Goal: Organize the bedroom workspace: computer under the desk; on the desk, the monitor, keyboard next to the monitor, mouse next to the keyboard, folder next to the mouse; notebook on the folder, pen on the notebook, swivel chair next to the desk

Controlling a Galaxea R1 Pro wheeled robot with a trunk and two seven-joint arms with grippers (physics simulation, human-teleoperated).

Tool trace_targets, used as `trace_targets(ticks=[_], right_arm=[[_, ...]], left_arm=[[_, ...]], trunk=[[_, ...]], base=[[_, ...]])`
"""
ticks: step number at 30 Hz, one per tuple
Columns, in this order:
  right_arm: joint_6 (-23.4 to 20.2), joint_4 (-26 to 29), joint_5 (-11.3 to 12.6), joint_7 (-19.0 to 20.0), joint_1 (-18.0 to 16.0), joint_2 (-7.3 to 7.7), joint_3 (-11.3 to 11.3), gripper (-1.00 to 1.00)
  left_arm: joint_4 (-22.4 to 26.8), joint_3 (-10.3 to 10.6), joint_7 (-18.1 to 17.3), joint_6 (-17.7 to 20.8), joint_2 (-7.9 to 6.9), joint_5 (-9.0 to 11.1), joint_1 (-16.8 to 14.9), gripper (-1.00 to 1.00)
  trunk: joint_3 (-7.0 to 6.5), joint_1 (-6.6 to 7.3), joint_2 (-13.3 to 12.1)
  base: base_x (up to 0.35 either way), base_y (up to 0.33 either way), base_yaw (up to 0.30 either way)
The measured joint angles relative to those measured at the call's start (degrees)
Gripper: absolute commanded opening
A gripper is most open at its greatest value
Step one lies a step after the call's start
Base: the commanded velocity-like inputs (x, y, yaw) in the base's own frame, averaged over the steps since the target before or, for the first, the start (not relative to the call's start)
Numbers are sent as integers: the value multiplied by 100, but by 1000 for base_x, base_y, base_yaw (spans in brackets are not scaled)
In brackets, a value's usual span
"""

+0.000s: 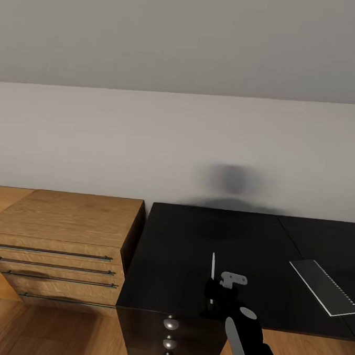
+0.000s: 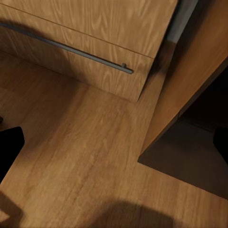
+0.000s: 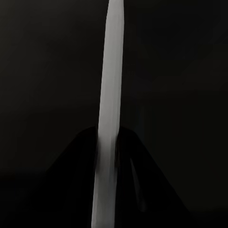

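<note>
Your right hand [image 1: 212,294] was over the black bench [image 1: 183,251], near its front edge, above the drawer unit [image 1: 170,337] with round silver knobs. It was clamped on the pen [image 1: 213,269], which stood roughly upright and poked up from the fingers; the right wrist view had the pen [image 3: 110,114] as a pale bar between dark fingers. The notebook [image 1: 326,287] lay at the bench's right side, well apart from the pen. The wooden dresser [image 1: 58,244] stood just beside the bench's left end. Your left hand: dark shapes at the left wrist view's edges over the plank floor [image 2: 85,156], probably the fingers, too little to tell open or closed.
</note>
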State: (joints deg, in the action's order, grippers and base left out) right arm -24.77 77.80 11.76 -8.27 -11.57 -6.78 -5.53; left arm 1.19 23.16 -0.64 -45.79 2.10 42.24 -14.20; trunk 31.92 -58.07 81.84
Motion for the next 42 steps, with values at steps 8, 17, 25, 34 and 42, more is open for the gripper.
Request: trace_targets(ticks=[8, 17, 25, 34, 42], right_arm=[[7, 1, 1, -8, 0, 0, 0, 100], [9, 6, 3, -9, 0, 0, 0, 100], [9, 7, 3, -8, 0, 0, 0, 100], [9, 7, 3, -7, 0, 0, 0, 100], [9, 40, 3, -7, 0, 7, 0, 100]], left_arm=[[0, 0, 0, 0, 0, 0, 0, 100], [0, 0, 0, 0, 0, 0, 0, 100], [0, 0, 0, 0, 0, 0, 0, 100], [0, 0, 0, 2, 0, 0, 0, 100], [0, 0, 0, 1, 0, 0, 0, 100]], trunk=[[0, 0, 0], [0, 0, 0], [0, 0, 0], [0, 0, 0], [0, 0, 0]], base=[[0, 0, 0], [0, 0, 0], [0, 0, 0], [0, 0, 0], [-7, 0, 0]])
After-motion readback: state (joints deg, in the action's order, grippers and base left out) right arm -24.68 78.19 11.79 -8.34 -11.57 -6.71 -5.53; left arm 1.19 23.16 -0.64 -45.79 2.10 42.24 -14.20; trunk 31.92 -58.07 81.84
